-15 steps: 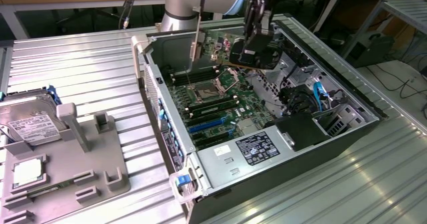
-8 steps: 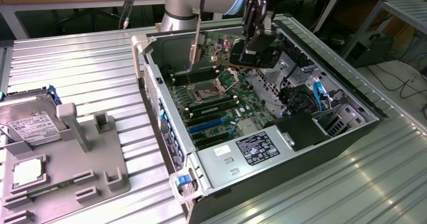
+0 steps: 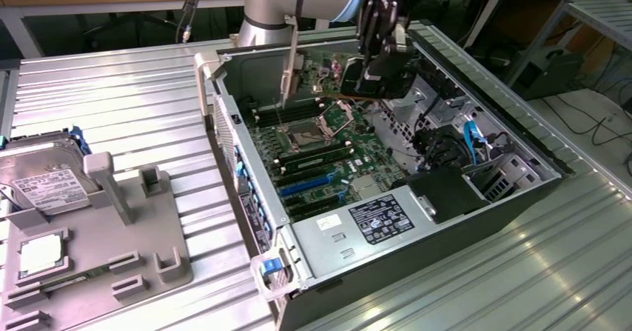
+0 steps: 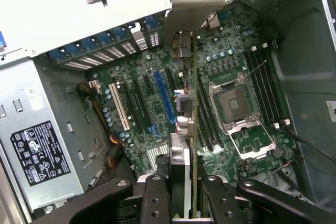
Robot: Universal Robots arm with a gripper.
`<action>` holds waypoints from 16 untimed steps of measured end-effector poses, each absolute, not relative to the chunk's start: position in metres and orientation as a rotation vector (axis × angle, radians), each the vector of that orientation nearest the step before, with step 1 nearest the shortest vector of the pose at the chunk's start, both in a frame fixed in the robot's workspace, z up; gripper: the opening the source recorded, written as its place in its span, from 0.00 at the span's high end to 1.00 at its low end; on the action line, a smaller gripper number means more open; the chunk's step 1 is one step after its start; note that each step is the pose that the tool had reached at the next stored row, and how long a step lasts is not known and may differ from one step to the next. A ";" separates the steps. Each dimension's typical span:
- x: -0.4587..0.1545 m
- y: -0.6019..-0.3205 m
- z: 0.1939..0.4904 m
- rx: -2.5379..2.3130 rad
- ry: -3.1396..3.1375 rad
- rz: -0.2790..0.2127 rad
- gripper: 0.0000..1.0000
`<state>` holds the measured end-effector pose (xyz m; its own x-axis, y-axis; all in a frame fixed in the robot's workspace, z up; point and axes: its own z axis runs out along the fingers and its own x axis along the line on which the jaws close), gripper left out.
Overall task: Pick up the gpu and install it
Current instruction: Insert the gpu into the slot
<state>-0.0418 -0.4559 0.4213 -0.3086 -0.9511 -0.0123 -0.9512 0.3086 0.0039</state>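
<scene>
The gripper [image 4: 185,204] has its jaws closed narrowly on the gpu [image 4: 179,153], which stands edge-on between them over the open computer case [image 3: 516,127]. The card's faces are hidden; its bracket [image 4: 189,3] is at the far end.

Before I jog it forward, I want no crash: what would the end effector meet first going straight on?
Probably the motherboard: the end effector grips the gpu edge-on above it, so the card's edge would touch first, between the blue slot and the CPU socket. Depth is unclear.
</scene>
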 end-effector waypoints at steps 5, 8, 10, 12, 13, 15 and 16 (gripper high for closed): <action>-0.042 -0.456 0.421 -1.888 2.482 0.038 0.72; -0.042 -0.456 0.421 -1.902 2.457 0.060 0.72; -0.042 -0.456 0.421 -1.911 2.443 0.068 0.72; -0.042 -0.456 0.421 -1.916 2.428 0.064 0.72; -0.042 -0.456 0.421 -1.915 2.417 0.053 0.72; -0.042 -0.456 0.421 -1.917 2.400 0.039 0.72; -0.042 -0.456 0.421 -1.924 2.389 0.034 0.72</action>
<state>-0.0416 -0.4559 0.4210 -0.2114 -0.9748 -0.0712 -0.9764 0.2139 -0.0293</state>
